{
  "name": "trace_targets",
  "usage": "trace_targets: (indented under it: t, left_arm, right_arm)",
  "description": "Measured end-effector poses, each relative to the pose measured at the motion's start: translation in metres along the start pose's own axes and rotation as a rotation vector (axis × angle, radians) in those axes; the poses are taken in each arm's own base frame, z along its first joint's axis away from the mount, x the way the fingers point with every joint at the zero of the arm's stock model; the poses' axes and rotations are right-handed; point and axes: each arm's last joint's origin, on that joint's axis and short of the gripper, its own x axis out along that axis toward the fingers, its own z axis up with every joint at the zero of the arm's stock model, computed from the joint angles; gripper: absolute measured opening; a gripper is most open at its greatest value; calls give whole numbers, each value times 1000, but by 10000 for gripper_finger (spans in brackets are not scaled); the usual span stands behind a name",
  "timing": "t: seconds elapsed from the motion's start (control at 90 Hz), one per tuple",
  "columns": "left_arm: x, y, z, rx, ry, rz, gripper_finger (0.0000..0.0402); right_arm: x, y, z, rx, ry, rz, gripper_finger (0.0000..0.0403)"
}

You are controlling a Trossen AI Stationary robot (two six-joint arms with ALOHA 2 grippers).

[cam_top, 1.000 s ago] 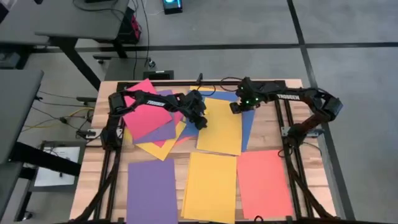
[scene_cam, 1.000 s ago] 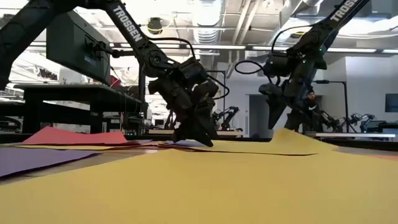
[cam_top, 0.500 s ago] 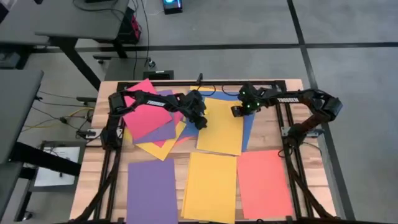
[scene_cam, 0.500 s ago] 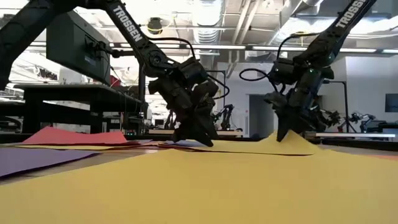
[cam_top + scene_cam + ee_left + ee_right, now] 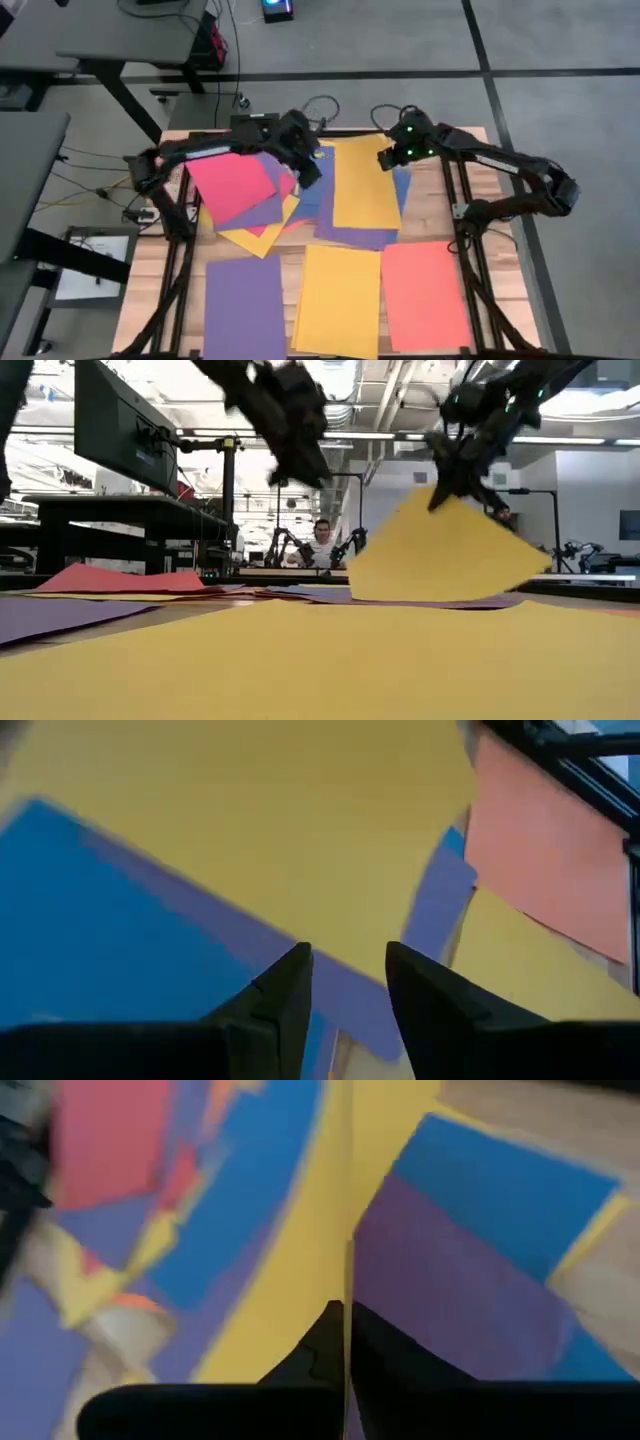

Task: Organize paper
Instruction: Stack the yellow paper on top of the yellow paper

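Right gripper (image 5: 389,160) pinches 1 yellow sheet (image 5: 366,183); 3 sheets lie in front.

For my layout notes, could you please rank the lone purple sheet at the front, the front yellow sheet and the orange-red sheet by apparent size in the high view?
1. Front yellow sheet
2. Lone purple sheet, nearly equal; both run past the picture's bottom edge, so unsure
3. Orange-red sheet, looks smallest

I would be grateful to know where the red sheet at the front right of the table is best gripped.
The red sheet lies flat on the table, its left edge meeting the front yellow sheet near the top. Probably best to come from the right and pinch its bare right edge or a corner, since nothing overlaps it there.
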Motion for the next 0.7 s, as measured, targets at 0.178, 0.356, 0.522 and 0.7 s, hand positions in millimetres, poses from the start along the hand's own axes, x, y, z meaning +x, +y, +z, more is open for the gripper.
trace_targets:
  t: [0.178,0.356,0.522,0.7]
  left_arm:
    - [-86,-27,-7,-27,-35,161,113]
    - [-149,-42,-33,-87,-61,192,113]
    - [-185,-47,-55,-80,-64,193,113]
    - [-212,-54,-73,-21,-85,143,113]
  right_arm:
    - [-31,36,-8,-64,31,82,0]
    - [-61,80,-27,-55,76,219,0]
    - [-88,127,-44,68,104,438,0]
    - [-105,183,-61,305,30,761,0]
